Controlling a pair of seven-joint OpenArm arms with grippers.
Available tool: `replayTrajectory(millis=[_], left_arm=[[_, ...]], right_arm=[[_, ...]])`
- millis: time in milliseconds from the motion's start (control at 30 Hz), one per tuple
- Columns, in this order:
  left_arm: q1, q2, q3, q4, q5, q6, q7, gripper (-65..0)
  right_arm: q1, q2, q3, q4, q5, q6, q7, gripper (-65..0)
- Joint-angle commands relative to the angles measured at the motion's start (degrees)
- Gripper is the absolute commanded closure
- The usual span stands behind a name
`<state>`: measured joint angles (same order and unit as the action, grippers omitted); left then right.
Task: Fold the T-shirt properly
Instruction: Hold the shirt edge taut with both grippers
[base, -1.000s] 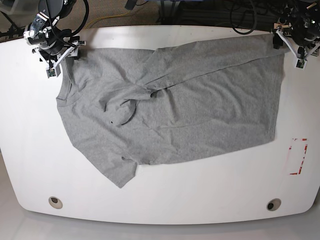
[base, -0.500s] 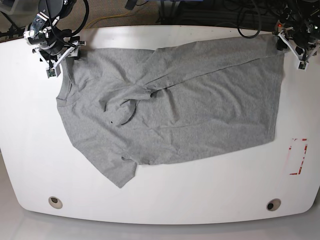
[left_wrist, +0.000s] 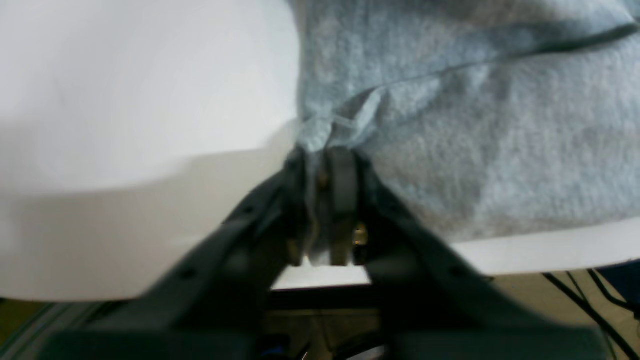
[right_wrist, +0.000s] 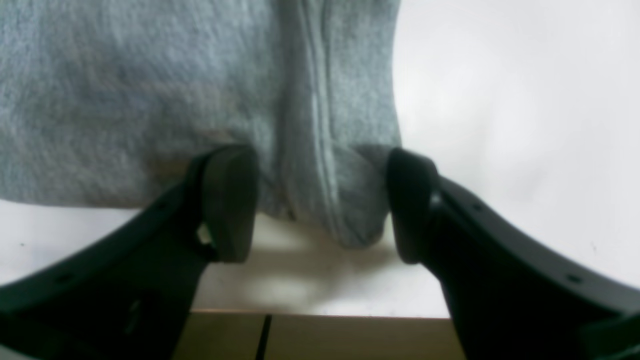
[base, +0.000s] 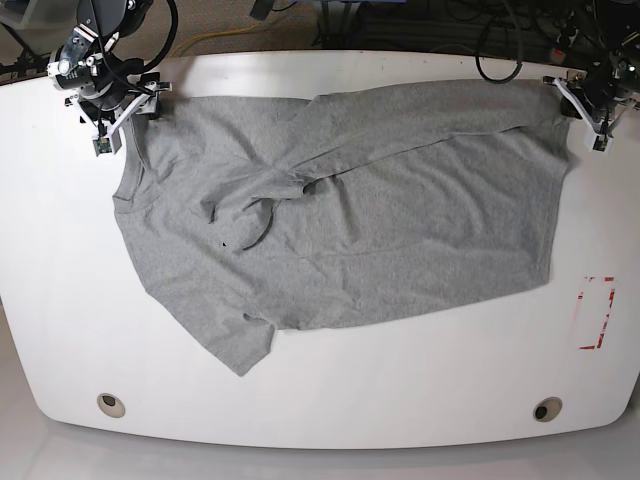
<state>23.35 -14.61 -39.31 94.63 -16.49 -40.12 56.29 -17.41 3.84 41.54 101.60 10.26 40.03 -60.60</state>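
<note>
Though tiny from base, the left end effector (left_wrist: 327, 165) pinches the T-shirt (left_wrist: 475, 125).

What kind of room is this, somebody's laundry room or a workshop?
Probably a robotics lab or test bench: a bare white round-cornered table, a heather-grey cotton T-shirt spread flat between two black robot grippers, and loose black cables behind.

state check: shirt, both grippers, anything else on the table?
T-shirt: spread flat on the table, rumpled, upper part already folded over, far corner pinched.
left gripper: shut on the T-shirt's corner at the table edge.
right gripper: open, jaws straddling a bunched sleeve edge, not clamped.
table: white, bearing the T-shirt.
red tape mark: on the table beside the T-shirt, uncovered.
</note>
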Motion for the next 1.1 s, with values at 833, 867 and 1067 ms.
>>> replayTrajectory(millis=[833, 867, 1067], left_arm=[[-0.4, -1.8, 0.1, 16.2, 0.8, 0.1, 1.0, -0.3], [-0.5, -2.2, 0.1, 16.2, 0.8, 0.1, 1.0, -0.3], [-4.8, -2.7, 0.1, 15.7, 1.1, 0.1, 0.9, -0.1]], right_arm=[[-0.1, -1.8, 0.1, 2.8, -0.8, 0.0, -0.9, -40.0], [-0.1, -1.8, 0.1, 2.8, -0.8, 0.0, -0.9, -40.0], [-0.1, -1.9, 0.1, 2.8, -0.8, 0.0, -0.9, -40.0]])
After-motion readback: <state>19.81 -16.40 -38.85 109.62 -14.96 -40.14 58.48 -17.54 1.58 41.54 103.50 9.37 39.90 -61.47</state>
